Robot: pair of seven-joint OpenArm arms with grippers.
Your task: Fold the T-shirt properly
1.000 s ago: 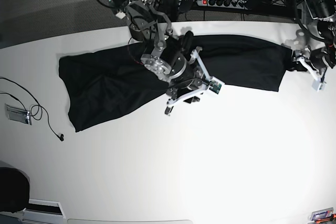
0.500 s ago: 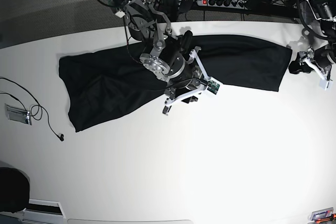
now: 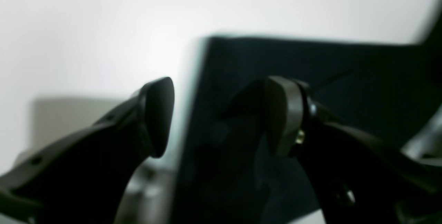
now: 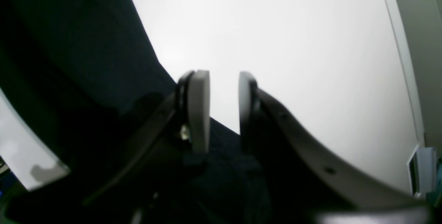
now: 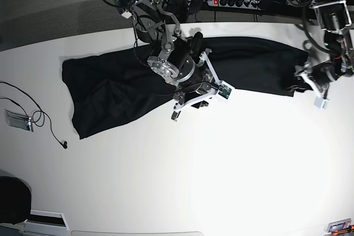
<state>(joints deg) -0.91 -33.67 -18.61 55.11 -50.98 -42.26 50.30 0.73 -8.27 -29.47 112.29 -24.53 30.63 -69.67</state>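
A: We log the T-shirt (image 5: 166,84) lying flat across the far half of the white worktop (image 5: 221,181), stretched as a long dark band from the base view's left to its right. The left end is broad and runs down to a corner near the thin black cable (image 5: 47,122); the right end is narrower and stops at a straight edge.

B: Agreed. We note the right gripper (image 5: 185,106) over the middle of the cloth, at its near edge, the arm coming in from the far side. In its wrist view the two pale pads (image 4: 199,110) stand a little apart with bare white worktop showing in the gap; nothing sits between them, so we record it as released, only narrowly parted.

A: And the cloth there?

B: The T-shirt (image 4: 86,61) fills the left of that wrist view and passes under the fingers; we cannot tell whether a pad touches it.

A: For the left gripper (image 5: 307,81), we place it at the right end of the shirt in the base view. Its wrist view is blurred, but the jaws are spread wide, one finger (image 3: 155,117) over the white worktop and the other over the dark cloth, with the straight edge of the T-shirt (image 3: 310,61) running up between them. We see nothing clamped

B: Noted: left gripper (image 3: 221,117) spread wide and empty
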